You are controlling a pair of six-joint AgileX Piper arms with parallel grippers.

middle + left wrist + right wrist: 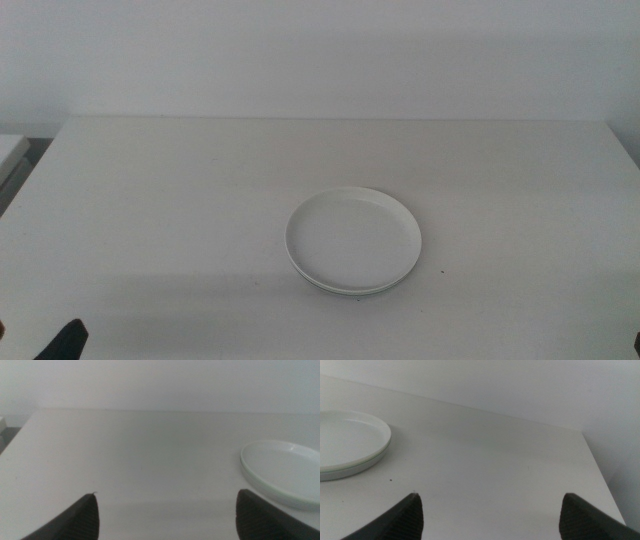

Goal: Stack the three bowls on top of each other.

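Observation:
The bowls stand as one stack point(353, 240) at the middle of the white table point(180, 180). The white bowl point(345, 440) is on top. Under it a pale green rim point(372, 461) and a lower rim point(350, 472) show; the grey bowl cannot be told apart. The stack also shows in the left wrist view point(282, 467). My left gripper point(166, 496) is open and empty, raised at the table's front left, with a jaw tip in the middle view point(68, 342). My right gripper point(491, 496) is open and empty, right of the stack and out of the middle view.
A white wall runs behind the table's far edge point(340, 118). The table's right edge point(600, 475) is close to my right gripper. A pale object point(10, 150) sits off the table's far left corner.

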